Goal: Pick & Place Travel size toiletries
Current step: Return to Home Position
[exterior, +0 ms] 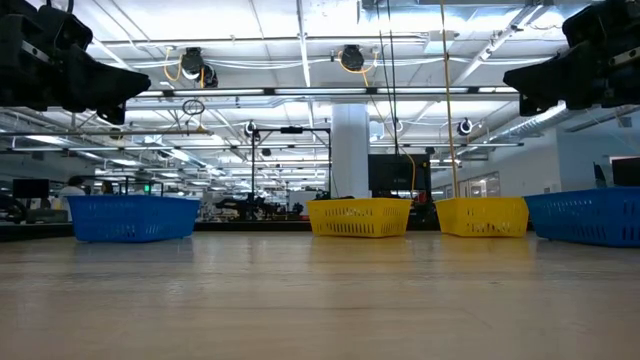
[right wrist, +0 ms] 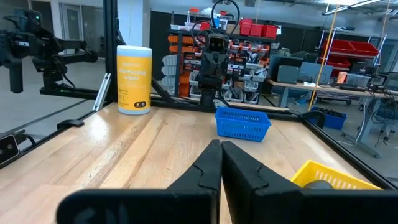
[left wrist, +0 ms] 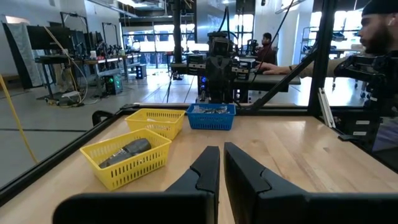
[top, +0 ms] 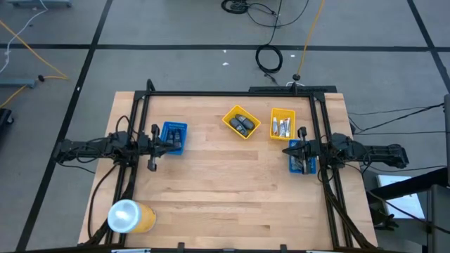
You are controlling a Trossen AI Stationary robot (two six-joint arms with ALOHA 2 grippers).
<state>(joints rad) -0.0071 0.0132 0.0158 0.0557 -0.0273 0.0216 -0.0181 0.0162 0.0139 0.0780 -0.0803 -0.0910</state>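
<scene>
The toiletries lie in four small trays on the far half of the table. Dark oblong bottles fill the tilted yellow tray, also seen as the yellow tray. Silvery-white tubes lie in the second yellow tray. Small items show in the left blue tray and in the right blue tray. My left gripper hovers shut above the left blue tray. My right gripper hovers shut above the right blue tray. Both arms hang high in the low view.
An orange wipes canister with a whitish top stands at the near left corner. A black frame runs along the far and side edges. Bare wood spreads over the near half. A person sits beyond the table's right side.
</scene>
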